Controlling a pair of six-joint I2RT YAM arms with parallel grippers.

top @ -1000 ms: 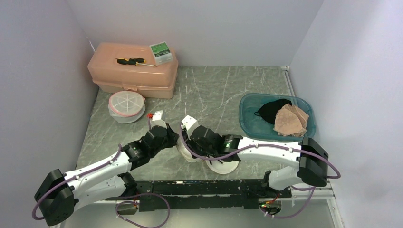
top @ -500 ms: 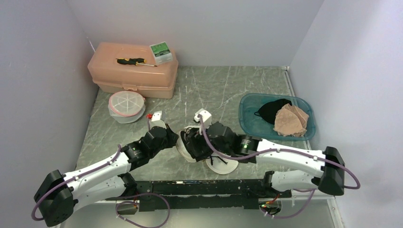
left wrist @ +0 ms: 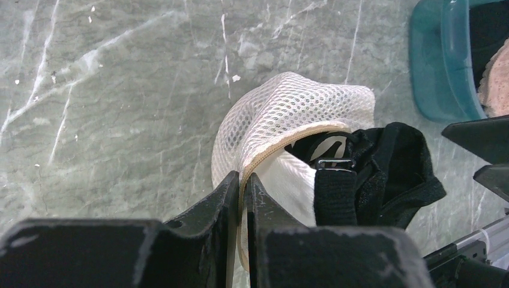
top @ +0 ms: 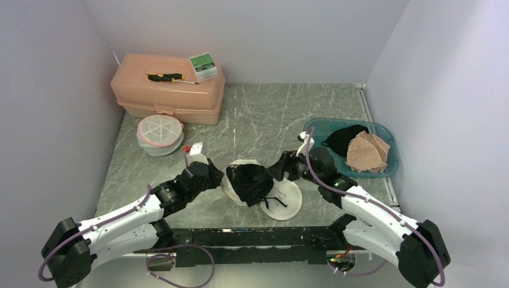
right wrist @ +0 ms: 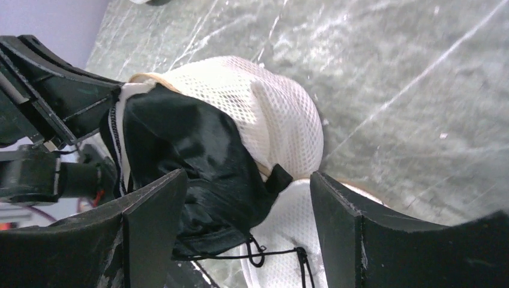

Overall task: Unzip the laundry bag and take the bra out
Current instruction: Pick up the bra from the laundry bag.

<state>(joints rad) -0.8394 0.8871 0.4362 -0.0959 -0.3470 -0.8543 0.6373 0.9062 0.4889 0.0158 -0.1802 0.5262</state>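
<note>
The white mesh laundry bag [top: 241, 166] lies open in the middle of the table, its round flap [top: 287, 203] folded out toward me. A black bra [top: 251, 183] spills out of its mouth, with thin straps trailing over the flap. My left gripper [left wrist: 242, 180] is shut on the bag's tan rim [left wrist: 282, 144], just left of the bra [left wrist: 384, 168]. My right gripper [right wrist: 247, 175] stands open, to the right of the bag [right wrist: 270, 114] and apart from it, with nothing between its fingers; the bra [right wrist: 186, 144] lies beyond them.
A teal bin [top: 342, 120] at the right holds black and beige garments, just behind my right wrist. A pink toolbox [top: 168, 90] with a screwdriver and a green box on top stands at the back left. A round clear plastic tub with a lid sits in front of it.
My right gripper opened and drew back to the right, away from the bag, leaving the bra hanging out of its mouth. The left gripper kept its hold on the rim.
</note>
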